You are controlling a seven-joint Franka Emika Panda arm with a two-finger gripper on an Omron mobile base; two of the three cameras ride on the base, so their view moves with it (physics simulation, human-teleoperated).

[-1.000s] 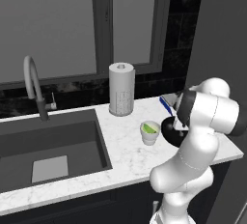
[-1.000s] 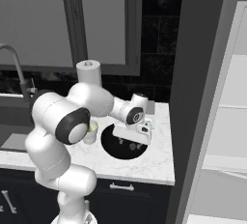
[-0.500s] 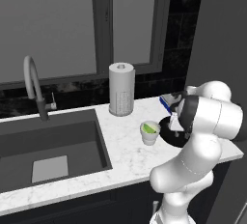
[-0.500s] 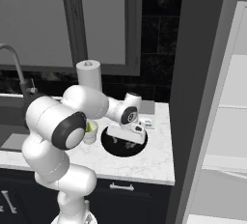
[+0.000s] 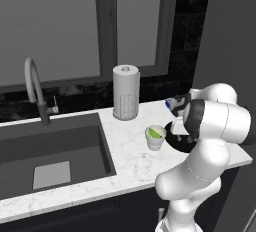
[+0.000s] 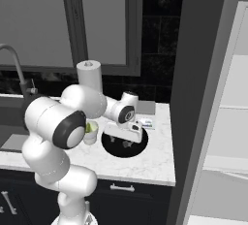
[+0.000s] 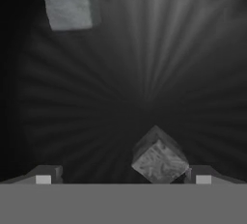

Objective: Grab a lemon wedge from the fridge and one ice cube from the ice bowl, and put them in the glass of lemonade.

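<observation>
Two ice cubes sit in the ice bowl (image 6: 125, 146) in the hand view: one cube (image 7: 159, 160) sits right between the fingertips, closer to the right-hand one, tilted up on an edge, and the other cube (image 7: 69, 2) lies well away at the top left. The gripper (image 7: 123, 177) is spread wide, jaws well apart and holding nothing, hanging low over the bowl's dark ribbed floor. From the right base view the gripper (image 6: 127, 143) points down into the black bowl on the marble counter (image 6: 155, 158). The glass of lemonade (image 5: 155, 137) stands just beside the bowl, toward the sink (image 5: 50, 148), with the lemon wedge (image 5: 158, 132) already lying green inside it. Behind the glass stands a tall grey perforated cylinder (image 5: 125, 92), and the faucet (image 5: 36, 91) is further off. The fridge (image 6: 220, 112) stands open to the right of the counter.
</observation>
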